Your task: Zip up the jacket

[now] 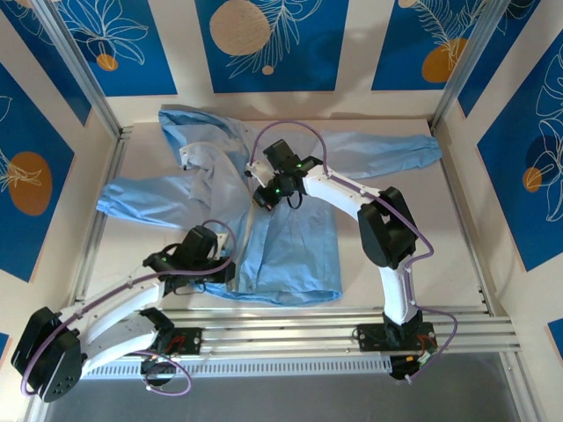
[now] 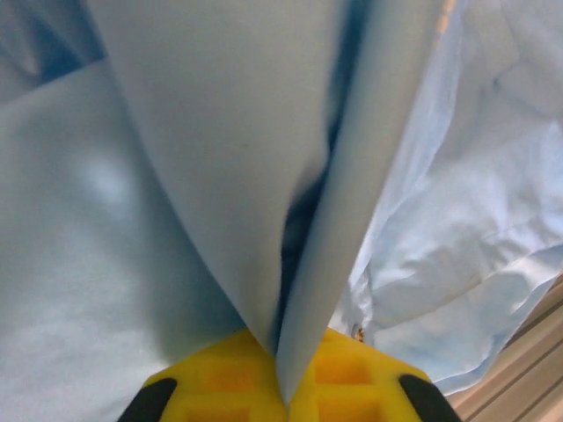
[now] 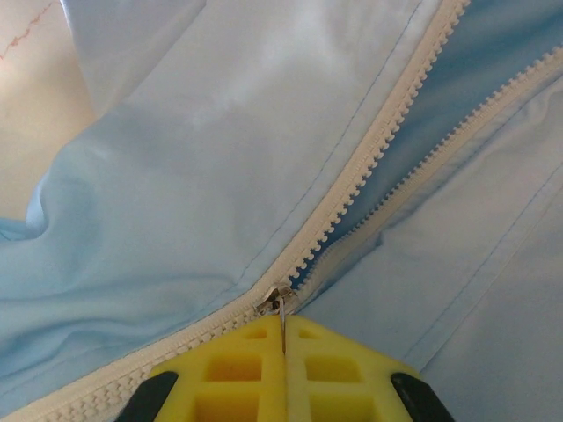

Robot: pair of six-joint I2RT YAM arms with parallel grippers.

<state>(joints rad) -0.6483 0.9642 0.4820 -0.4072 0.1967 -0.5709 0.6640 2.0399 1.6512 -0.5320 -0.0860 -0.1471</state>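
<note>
The light-blue jacket [image 1: 290, 246] lies spread on the table, sleeves out left and right, hood at the back. My right gripper [image 3: 285, 341] is shut on the metal zipper pull [image 3: 282, 309], partway up the whitish zipper [image 3: 369, 167]; behind the slider the teeth are joined, ahead they part over darker blue. In the top view the right gripper [image 1: 266, 199] sits mid-chest. My left gripper [image 2: 281, 369] is shut on a fold of jacket fabric [image 2: 264, 176] near the hem; the left gripper [image 1: 220, 264] is at the hem's left corner.
Aluminium rails [image 1: 352, 321] run along the near table edge, just below the hem. A frame post [image 1: 88, 88] stands at the back left. Patterned blue walls enclose the table on three sides.
</note>
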